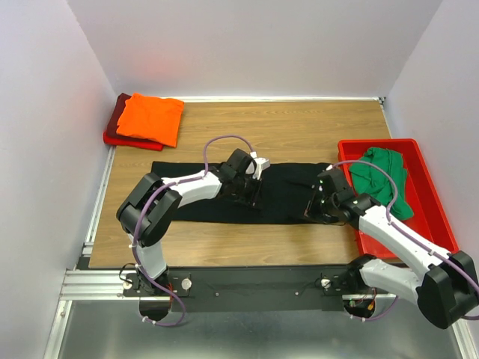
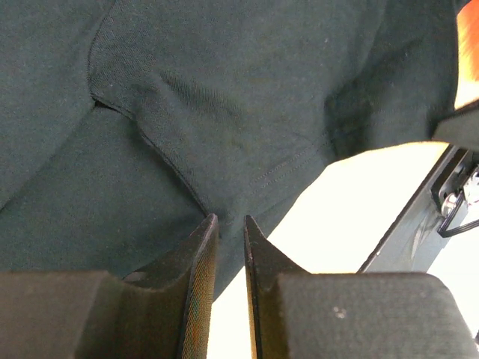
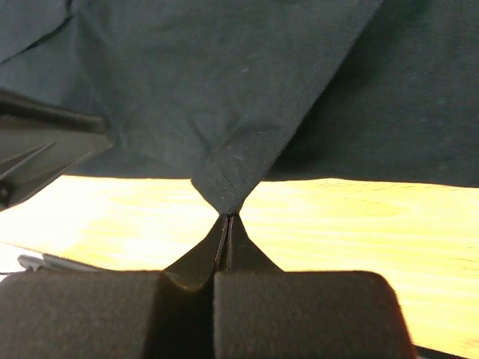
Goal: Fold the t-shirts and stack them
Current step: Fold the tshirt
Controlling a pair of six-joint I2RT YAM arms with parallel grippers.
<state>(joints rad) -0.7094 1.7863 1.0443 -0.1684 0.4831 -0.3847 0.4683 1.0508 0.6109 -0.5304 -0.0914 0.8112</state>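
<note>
Black t-shirt (image 1: 284,196), left of red bin (image 1: 374,142): fold unfinished; right fingers (image 3: 200,260) pinch its corner, left fingers (image 2: 193,258) near-closed, hold unclear. Orange shirt (image 1: 152,118), dark red shirt, bright red shirt stacked; green shirt (image 1: 382,176) waiting.

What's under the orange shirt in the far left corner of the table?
A dark red t-shirt lies under the orange t-shirt. Only its left and near edges show; the rest is covered, and a bright red t-shirt can be seen beneath it.
</note>
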